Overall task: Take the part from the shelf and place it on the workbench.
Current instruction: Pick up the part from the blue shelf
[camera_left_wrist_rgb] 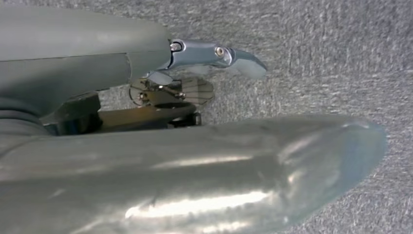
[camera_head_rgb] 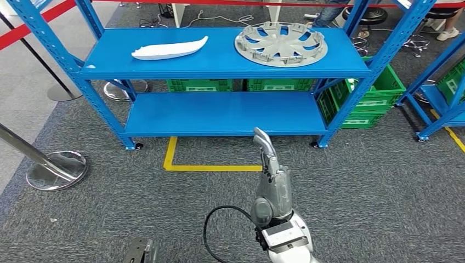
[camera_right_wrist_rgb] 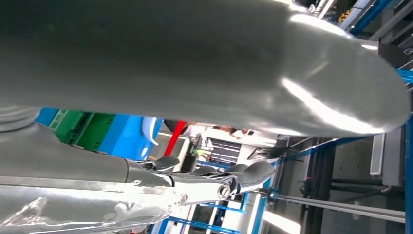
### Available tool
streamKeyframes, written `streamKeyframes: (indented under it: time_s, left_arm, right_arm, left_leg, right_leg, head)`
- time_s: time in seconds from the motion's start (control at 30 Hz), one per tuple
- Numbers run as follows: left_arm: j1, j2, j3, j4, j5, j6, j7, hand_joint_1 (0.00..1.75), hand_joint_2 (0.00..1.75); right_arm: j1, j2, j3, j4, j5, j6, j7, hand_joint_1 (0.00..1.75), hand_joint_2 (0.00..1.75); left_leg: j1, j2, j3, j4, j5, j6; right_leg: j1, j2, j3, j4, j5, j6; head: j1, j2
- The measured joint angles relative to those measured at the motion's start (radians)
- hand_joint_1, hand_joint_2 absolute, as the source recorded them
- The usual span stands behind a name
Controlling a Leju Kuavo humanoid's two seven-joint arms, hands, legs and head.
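Observation:
A blue two-level shelf (camera_head_rgb: 219,68) stands ahead on grey carpet. On its top level lie a white curved part (camera_head_rgb: 170,50) at the left and a silver wheel cover (camera_head_rgb: 281,44) at the right. My right hand (camera_head_rgb: 270,161) is raised in front of the lower level, short of the shelf, with its fingers stretched forward and nothing in it. In the right wrist view its thumb (camera_right_wrist_rgb: 219,63) stands apart from the fingers (camera_right_wrist_rgb: 243,178). My left hand (camera_left_wrist_rgb: 146,122) hangs over the carpet, with thumb (camera_left_wrist_rgb: 243,170) and fingers (camera_left_wrist_rgb: 214,53) apart and holding nothing.
Green crates sit behind the shelf (camera_head_rgb: 200,85) and at its right end (camera_head_rgb: 378,96). Yellow floor tape (camera_head_rgb: 208,167) marks a spot before the shelf. A stanchion base (camera_head_rgb: 55,170) stands at the left, a second blue rack (camera_head_rgb: 444,93) at the right, and a person's shoe (camera_head_rgb: 447,34) beyond.

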Motion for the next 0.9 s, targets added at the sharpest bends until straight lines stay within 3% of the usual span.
streamKeyframes:
  time_s: [0.03,0.13,0.2,0.3,0.37,0.47,0.5,0.53,0.57,0.63,0.67,0.73,0.83,0.9]
  left_arm:
    - [0.001,0.000,0.002,0.000,0.000,-0.002,0.000,0.00,0.00]
    - [0.002,0.000,0.007,0.000,0.001,-0.005,0.000,0.00,0.00]
    - [0.002,0.001,0.009,0.000,0.003,-0.006,0.000,0.00,0.00]
    - [0.002,0.001,0.011,0.000,0.005,-0.010,0.003,0.00,0.00]
    - [0.002,0.000,0.013,-0.001,0.005,-0.016,0.009,0.00,0.00]
    - [0.005,0.001,0.016,-0.001,0.000,0.014,0.031,0.00,0.00]
    - [0.005,0.002,0.017,-0.001,-0.004,0.035,0.037,0.00,0.00]
    - [0.005,0.002,0.018,-0.001,-0.008,0.054,0.041,0.00,0.00]
    - [0.004,0.003,0.018,-0.001,-0.011,0.068,0.041,0.00,0.00]
    - [0.003,0.002,0.018,-0.001,-0.015,0.085,0.042,0.00,0.00]
    - [0.001,0.002,0.019,-0.001,-0.016,0.091,0.043,0.00,0.00]
    - [-0.001,0.000,0.019,-0.001,-0.019,0.091,0.044,0.00,0.00]
    - [-0.002,-0.001,0.019,-0.001,-0.018,0.059,0.035,0.00,0.00]
    - [-0.001,-0.001,0.020,-0.002,-0.016,0.043,0.030,0.00,0.00]
  right_arm:
    - [0.000,0.000,0.000,0.000,0.000,0.000,0.000,0.00,0.00]
    - [0.000,0.000,0.000,0.000,0.001,-0.001,0.000,0.00,0.00]
    - [0.000,0.000,0.000,0.000,0.001,-0.001,0.000,0.00,0.00]
    - [0.000,0.001,0.000,0.000,0.003,-0.001,-0.001,0.00,0.00]
    - [0.000,0.002,-0.001,-0.001,0.006,-0.001,-0.002,0.00,0.00]
    - [0.001,0.003,-0.001,-0.001,0.008,-0.002,-0.003,0.00,0.00]
    - [0.001,0.003,-0.001,-0.001,0.008,-0.002,-0.003,0.00,0.00]
    - [0.001,0.003,-0.001,-0.001,0.009,-0.003,-0.003,0.00,0.00]
    - [0.002,0.003,-0.001,-0.001,0.009,-0.003,-0.003,0.00,0.00]
    - [0.002,0.003,-0.001,-0.002,0.010,-0.004,-0.003,0.00,0.00]
    - [0.002,0.003,-0.001,-0.002,0.010,-0.005,-0.003,0.00,0.00]
    - [0.002,0.003,-0.002,-0.003,0.011,-0.007,-0.003,0.00,0.00]
    - [0.003,0.003,-0.003,-0.005,0.013,-0.009,-0.004,0.00,0.00]
    - [0.003,0.002,-0.004,-0.007,0.016,-0.011,-0.004,0.00,0.00]
  left_leg:
    - [-0.001,0.000,0.003,0.000,-0.002,0.000]
    - [-0.002,-0.003,0.015,0.001,-0.009,-0.007]
    - [-0.005,-0.004,0.019,0.001,-0.014,-0.018]
    - [-0.002,-0.002,0.021,-0.001,-0.031,-0.037]
    - [-0.001,-0.001,0.000,0.053,-0.060,-0.048]
    - [0.001,0.000,-0.101,0.237,-0.139,-0.058]
    - [0.001,0.000,-0.127,0.271,-0.142,-0.059]
    - [0.001,0.000,-0.136,0.269,-0.124,-0.060]
    - [0.001,0.000,-0.125,0.230,-0.087,-0.059]
    - [0.002,0.002,-0.069,0.099,-0.005,-0.058]
    - [0.002,0.002,-0.045,0.048,0.017,-0.053]
    - [0.001,0.002,-0.026,0.009,0.023,-0.039]
    - [0.001,-0.001,-0.014,0.001,0.002,-0.016]
    - [0.002,-0.001,0.010,-0.005,-0.015,-0.003]
  right_leg:
    - [0.000,0.000,0.001,-0.016,0.022,-0.002]
    - [0.000,-0.002,0.086,-0.210,0.131,-0.009]
    - [0.003,0.000,0.118,-0.278,0.155,-0.015]
    - [0.005,0.007,0.124,-0.286,0.139,-0.034]
    - [0.001,0.006,0.142,-0.292,0.136,-0.046]
    - [0.000,0.001,0.164,-0.293,0.137,-0.052]
    - [-0.001,0.002,0.169,-0.293,0.133,-0.052]
    - [-0.001,0.005,0.175,-0.293,0.127,-0.051]
    - [-0.002,0.008,0.182,-0.293,0.121,-0.048]
    - [-0.002,0.012,0.195,-0.291,0.104,-0.038]
    - [0.000,0.014,0.200,-0.291,0.095,-0.033]
    - [0.004,0.016,0.204,-0.298,0.083,-0.021]
    - [0.001,0.012,0.212,-0.298,0.066,-0.006]
    - [0.001,0.004,0.164,-0.201,0.035,0.000]
  head:
    - [0.000,0.000]
    - [0.000,0.000]
    - [-0.001,0.000]
    - [-0.001,0.000]
    - [-0.006,0.000]
    - [-0.011,0.000]
    - [-0.012,0.000]
    - [-0.012,0.000]
    - [-0.012,0.000]
    - [-0.013,0.000]
    - [-0.014,0.000]
    - [-0.011,0.000]
    - [-0.005,0.000]
    - [0.000,0.000]
